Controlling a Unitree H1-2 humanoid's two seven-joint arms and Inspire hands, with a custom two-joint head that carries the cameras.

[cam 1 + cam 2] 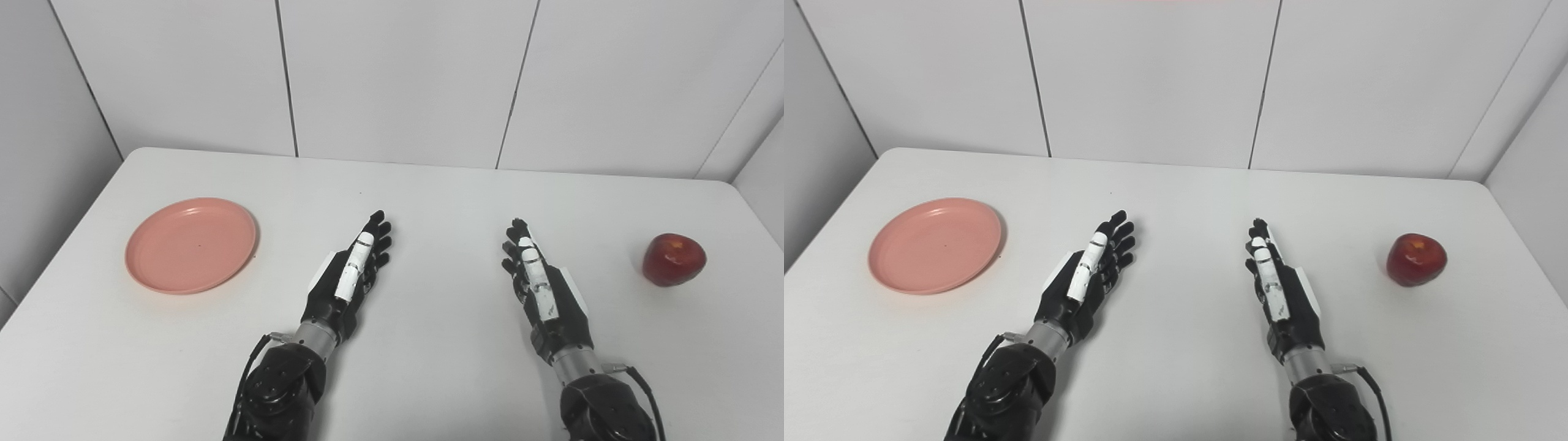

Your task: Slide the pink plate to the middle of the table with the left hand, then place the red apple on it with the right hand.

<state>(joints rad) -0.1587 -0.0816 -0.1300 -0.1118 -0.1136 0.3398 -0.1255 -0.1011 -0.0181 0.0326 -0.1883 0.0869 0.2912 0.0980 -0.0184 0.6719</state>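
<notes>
The pink plate [191, 244] lies flat and empty at the table's left side. A red apple [674, 259] stands at the far right. My left hand [352, 272] rests in the middle, thumb edge up, fingers straight and pointing away from me; it is open and holds nothing, a hand's length to the right of the plate. My right hand [539, 278] mirrors it, open and empty, well to the left of the apple. In the right eye view the same layout shows: plate [935, 244], apple [1416, 259], left hand [1087, 274], right hand [1279, 285].
The white table [429, 196] meets a white panelled wall at its far edge. Side walls close in on the left and right. The table's left edge runs just beyond the plate.
</notes>
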